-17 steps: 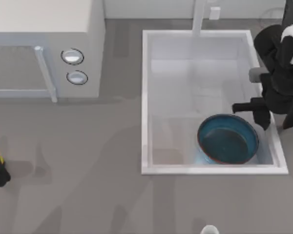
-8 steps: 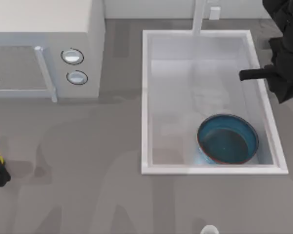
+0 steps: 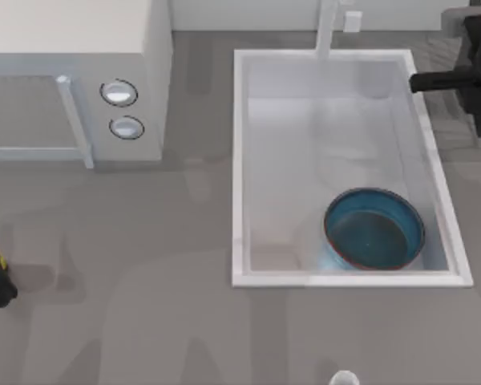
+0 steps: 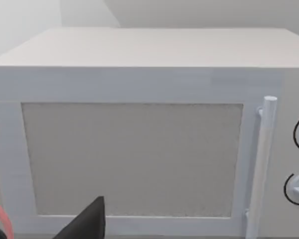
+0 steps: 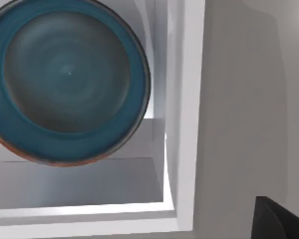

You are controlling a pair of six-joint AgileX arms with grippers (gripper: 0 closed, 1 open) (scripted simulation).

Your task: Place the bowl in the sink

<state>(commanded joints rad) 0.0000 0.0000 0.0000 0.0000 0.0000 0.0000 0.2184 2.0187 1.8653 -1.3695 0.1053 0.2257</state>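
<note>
The bowl (image 3: 374, 228) sits in the sink (image 3: 239, 160) at five o'clock, so the job looks done; right pincer (image 3: 433, 80) at two o'clock holds nothing, open or closed I cannot tell; left arm parked at nine o'clock.

A rendered kitchen counter: white microwave (image 3: 72, 80) with two knobs; recessed white sink (image 3: 239, 160); faucet (image 3: 327, 28)

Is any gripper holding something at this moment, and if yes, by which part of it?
Nothing is held. The bowl lies alone in the sink, and the right gripper is apart from it.
</note>
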